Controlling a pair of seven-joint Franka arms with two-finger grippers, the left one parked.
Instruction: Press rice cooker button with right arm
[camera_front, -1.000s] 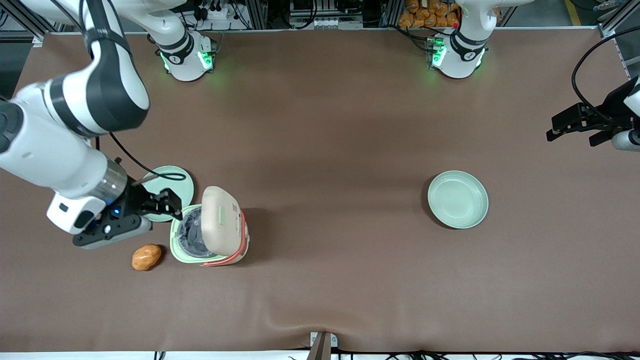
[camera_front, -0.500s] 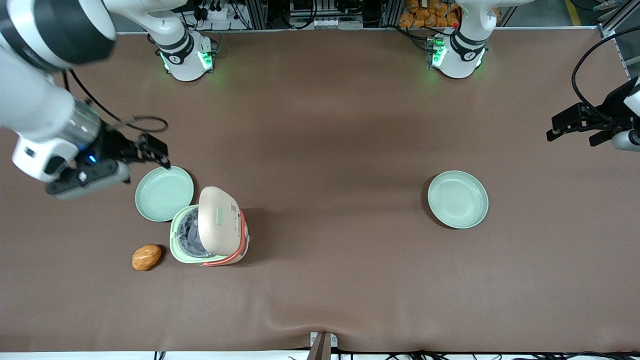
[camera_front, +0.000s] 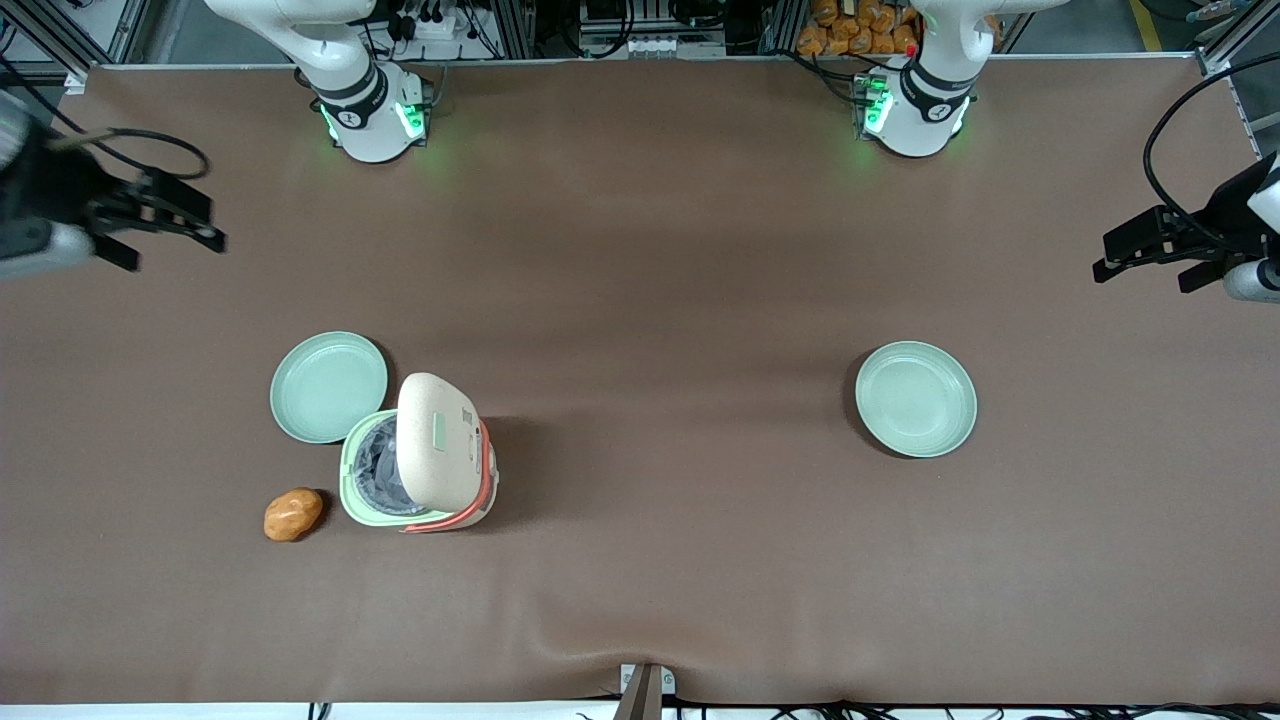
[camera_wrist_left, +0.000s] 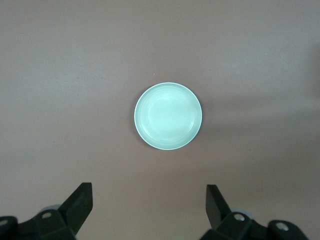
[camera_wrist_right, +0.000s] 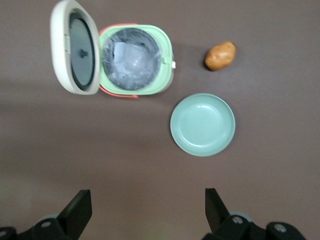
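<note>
The rice cooker (camera_front: 418, 505) stands with its cream lid (camera_front: 440, 440) swung up, so the grey pot inside shows. In the right wrist view its mint rim (camera_wrist_right: 135, 89) and the lid's inner side (camera_wrist_right: 75, 47) face the camera, and the button is hidden there. On the lid's outer face in the front view I cannot pick the button out. My right arm's gripper (camera_front: 178, 250) hangs open and holds nothing, high over the table at the working arm's end, farther from the front camera than the cooker. Bare table shows between the fingers of the gripper (camera_wrist_right: 146, 197).
A mint-green plate (camera_front: 328, 387) (camera_wrist_right: 202, 125) lies beside the cooker. A brown potato-like lump (camera_front: 293, 514) (camera_wrist_right: 220, 56) sits near the cooker's base. A second plate (camera_front: 915, 398) (camera_wrist_left: 168, 116) lies toward the parked arm's end of the table.
The gripper has left the cooker's rim, rising and pulling away toward the working arm's end of the table. The lid stays up; the plate the arm partly hid now shows whole.
</note>
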